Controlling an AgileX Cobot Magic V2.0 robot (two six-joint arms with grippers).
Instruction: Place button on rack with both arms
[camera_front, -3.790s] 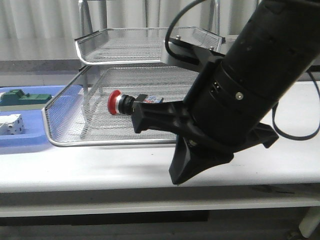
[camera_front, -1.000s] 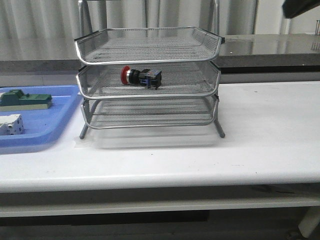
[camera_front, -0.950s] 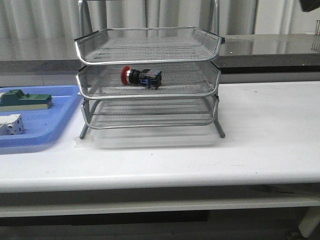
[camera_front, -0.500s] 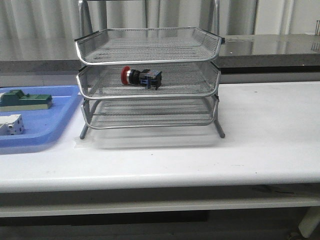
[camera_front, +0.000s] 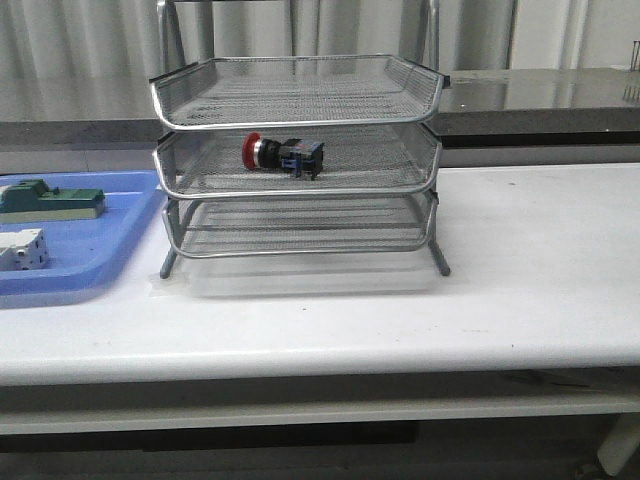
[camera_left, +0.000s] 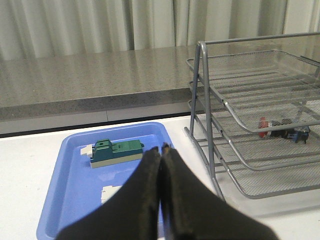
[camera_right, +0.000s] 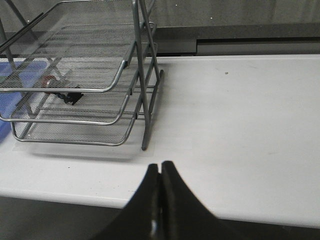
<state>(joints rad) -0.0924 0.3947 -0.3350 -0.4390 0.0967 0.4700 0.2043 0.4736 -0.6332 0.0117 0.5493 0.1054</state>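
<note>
Now we log the button (camera_front: 283, 154) lying on its side in the middle tray of the rack (camera_front: 296, 160), that tray pushed back in flush where it earlier stood pulled out. The right arm has left the front view. Left pincer (camera_left: 161, 154) and right pincer (camera_right: 160, 170) are both closed on nothing, well apart from the rack. We judge the placement complete.

button (camera_front: 284, 154): red head, black-blue body | rack (camera_front: 296, 160): silver mesh
</note>
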